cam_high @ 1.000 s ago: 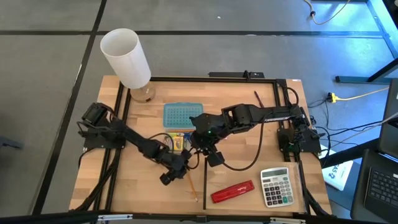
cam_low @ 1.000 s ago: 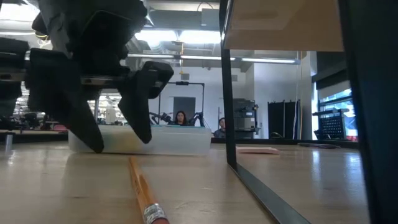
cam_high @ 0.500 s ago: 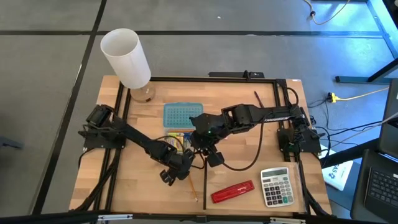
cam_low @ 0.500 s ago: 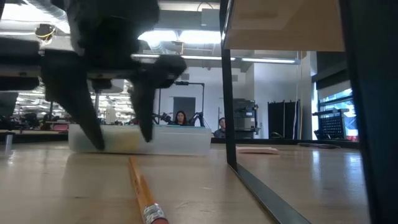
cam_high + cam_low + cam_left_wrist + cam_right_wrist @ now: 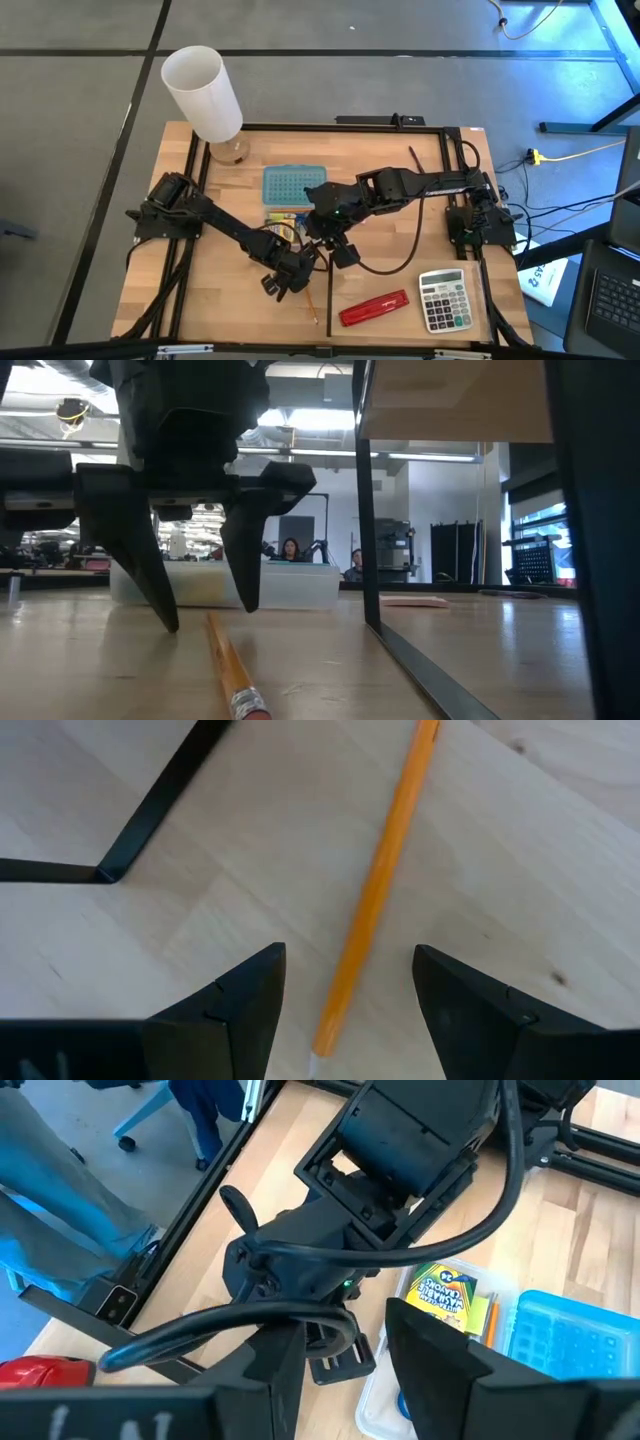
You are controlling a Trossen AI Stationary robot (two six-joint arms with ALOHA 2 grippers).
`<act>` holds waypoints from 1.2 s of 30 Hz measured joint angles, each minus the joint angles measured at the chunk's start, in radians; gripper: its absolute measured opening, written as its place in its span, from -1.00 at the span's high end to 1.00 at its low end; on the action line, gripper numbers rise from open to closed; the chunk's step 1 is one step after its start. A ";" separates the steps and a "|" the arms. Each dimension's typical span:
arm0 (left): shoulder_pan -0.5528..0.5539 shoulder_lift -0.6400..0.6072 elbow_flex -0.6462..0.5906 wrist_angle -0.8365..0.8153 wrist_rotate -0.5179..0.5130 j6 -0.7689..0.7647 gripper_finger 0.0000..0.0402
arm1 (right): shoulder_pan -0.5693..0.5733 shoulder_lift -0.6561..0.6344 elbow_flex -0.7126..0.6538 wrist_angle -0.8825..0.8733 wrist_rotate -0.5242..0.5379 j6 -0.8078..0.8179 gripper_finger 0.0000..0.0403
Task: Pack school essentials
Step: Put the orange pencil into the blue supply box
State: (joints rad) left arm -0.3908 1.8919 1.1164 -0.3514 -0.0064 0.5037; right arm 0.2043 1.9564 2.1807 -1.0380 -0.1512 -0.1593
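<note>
A thin orange pencil (image 5: 310,302) lies flat on the wooden table, its eraser end toward the near edge (image 5: 247,706). My left gripper (image 5: 290,284) is open, pointing down over the pencil's far part; its two fingers stand on either side of the pencil (image 5: 375,890) without touching it, tips just above the table (image 5: 210,618). Behind it a clear container (image 5: 283,226) holds the yellow-green crayon box (image 5: 445,1295); its blue lid (image 5: 293,183) lies beyond. My right gripper (image 5: 342,252) hovers open beside the container (image 5: 345,1330).
A red stapler (image 5: 373,308) and a grey calculator (image 5: 445,298) lie near the right near corner. A white cylinder (image 5: 205,92) stands at the far left corner. A dark pen (image 5: 413,158) lies far right. A black frame (image 5: 365,500) borders the table. People sit in the room behind (image 5: 290,548).
My left gripper has moved toward the table's right and near edge and come down, so that its open fingers now stand on either side of the pencil's far part. The pencil has stayed where it was.
</note>
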 joint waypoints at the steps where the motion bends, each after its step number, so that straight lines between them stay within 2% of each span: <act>1: 0.000 0.000 0.000 0.000 -0.001 0.000 -0.07 | 0.000 0.000 0.000 0.001 0.000 0.000 0.30; 21: -0.014 0.023 0.001 0.008 -0.005 -0.027 -0.07 | 0.000 0.000 0.000 0.002 0.000 0.000 0.30; 36: -0.016 0.025 -0.001 0.008 -0.002 -0.030 0.09 | 0.000 0.000 0.000 0.002 0.000 0.000 0.30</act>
State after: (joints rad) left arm -0.4065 1.9167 1.1156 -0.3431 -0.0083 0.4737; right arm 0.2043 1.9564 2.1807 -1.0363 -0.1513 -0.1589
